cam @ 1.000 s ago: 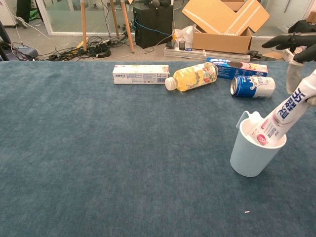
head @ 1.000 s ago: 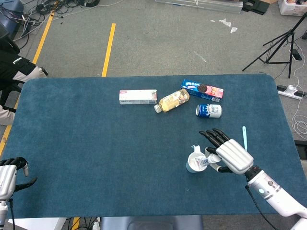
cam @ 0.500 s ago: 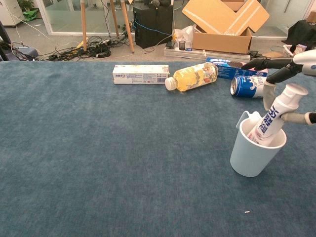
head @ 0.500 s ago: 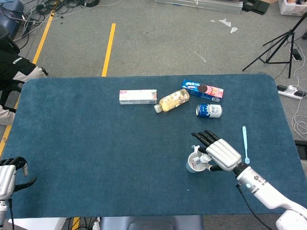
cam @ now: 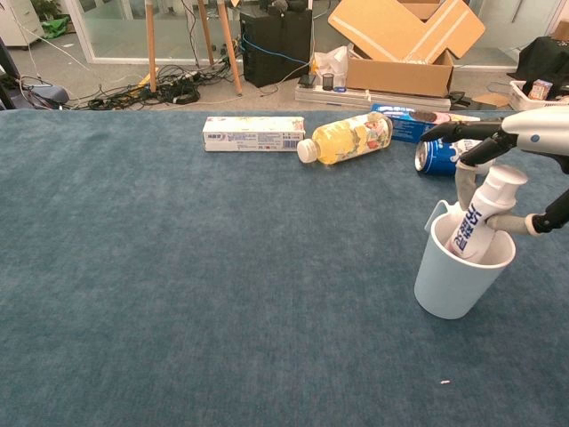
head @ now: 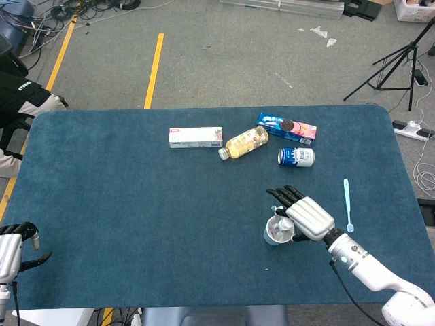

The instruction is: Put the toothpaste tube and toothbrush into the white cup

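Head view up high, looking steeply down over the whole blue surface (head: 136, 204) and floor beyond. Chest view low and close, facing across it toward the far edge. Shared by both: white cup (head: 276, 232) (cam: 455, 271) and far row of items.

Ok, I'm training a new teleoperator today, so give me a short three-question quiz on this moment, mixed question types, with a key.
1. True or false: the toothbrush is in the cup.
2. Which hand is at the tube?
A. left hand
B. right hand
C. neither
3. Fill in: the can lies on its ____.

Key
1. False: it lies on the table, to the right of the right hand.
2. B: the tube stands tilted in the cup, cap up, with the fingers around it.
3. side
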Controlling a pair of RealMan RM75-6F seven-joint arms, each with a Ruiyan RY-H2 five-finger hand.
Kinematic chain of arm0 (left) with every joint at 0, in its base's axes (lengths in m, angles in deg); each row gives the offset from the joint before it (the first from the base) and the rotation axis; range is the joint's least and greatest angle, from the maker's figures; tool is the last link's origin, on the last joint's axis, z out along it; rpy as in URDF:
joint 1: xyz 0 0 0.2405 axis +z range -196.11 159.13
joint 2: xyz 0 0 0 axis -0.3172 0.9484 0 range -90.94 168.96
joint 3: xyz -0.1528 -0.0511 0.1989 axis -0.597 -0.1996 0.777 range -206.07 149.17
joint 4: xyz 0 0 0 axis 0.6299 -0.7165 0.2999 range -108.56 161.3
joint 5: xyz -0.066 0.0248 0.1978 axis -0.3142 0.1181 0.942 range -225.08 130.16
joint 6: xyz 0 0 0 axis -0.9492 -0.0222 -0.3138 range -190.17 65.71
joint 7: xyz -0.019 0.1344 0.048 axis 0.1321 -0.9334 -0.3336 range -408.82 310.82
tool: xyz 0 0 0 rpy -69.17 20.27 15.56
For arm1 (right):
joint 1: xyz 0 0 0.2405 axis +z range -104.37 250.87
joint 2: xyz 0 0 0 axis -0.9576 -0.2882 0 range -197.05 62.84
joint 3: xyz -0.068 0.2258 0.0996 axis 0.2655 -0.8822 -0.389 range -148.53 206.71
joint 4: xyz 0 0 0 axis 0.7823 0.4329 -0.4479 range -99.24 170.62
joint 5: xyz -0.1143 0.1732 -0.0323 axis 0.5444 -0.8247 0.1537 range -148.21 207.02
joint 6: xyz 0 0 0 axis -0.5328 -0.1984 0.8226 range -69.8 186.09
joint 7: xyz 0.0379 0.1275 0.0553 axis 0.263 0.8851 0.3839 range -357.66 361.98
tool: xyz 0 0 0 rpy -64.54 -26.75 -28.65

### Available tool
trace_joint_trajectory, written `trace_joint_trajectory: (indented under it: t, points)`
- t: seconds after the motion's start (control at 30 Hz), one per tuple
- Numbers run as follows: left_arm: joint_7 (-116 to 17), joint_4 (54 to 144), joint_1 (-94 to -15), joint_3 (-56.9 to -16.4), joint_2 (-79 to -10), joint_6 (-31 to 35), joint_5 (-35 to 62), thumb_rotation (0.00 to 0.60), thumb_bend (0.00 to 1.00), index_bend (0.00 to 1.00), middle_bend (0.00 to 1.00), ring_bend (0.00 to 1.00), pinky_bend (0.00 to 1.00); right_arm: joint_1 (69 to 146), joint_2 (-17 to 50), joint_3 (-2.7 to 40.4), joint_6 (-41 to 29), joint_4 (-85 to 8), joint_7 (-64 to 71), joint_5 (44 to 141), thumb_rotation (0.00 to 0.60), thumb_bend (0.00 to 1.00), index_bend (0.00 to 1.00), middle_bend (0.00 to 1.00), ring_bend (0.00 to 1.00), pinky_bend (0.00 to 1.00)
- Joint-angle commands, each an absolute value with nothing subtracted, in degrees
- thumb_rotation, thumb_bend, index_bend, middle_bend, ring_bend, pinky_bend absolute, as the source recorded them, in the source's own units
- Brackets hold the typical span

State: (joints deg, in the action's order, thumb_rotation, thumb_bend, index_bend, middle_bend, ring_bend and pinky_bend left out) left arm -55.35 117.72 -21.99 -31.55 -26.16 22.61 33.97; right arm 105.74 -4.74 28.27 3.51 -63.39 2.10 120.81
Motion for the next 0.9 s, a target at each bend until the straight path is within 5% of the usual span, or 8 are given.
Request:
trace_joint_trajectory:
  t: [0.03,0.67,0.9]
  points:
    - [-55.31,117.73,-21.99,-31.56,-26.16,22.63,33.98,0.600,0.00,0.70,0.44,0.39,0.35,105.95,-4.36,28.34,3.85,-63.04,2.03,120.49,0.600,0.30,0.65,0.00,0.00,0.06]
    - [-55.33,117.90,-21.89,-31.57,-26.04,22.92,34.17,0.600,0.00,0.70,0.44,0.39,0.35,106.82,-2.83,29.09,4.70,-61.11,2.59,119.76,0.600,0.30,0.65,0.00,0.00,0.06]
    - [-55.44,117.89,-21.91,-31.57,-26.08,22.90,34.20,0.600,0.00,0.70,0.44,0.39,0.35,106.88,-3.06,29.35,4.38,-61.10,3.06,120.00,0.600,0.29,0.58,0.00,0.00,0.06]
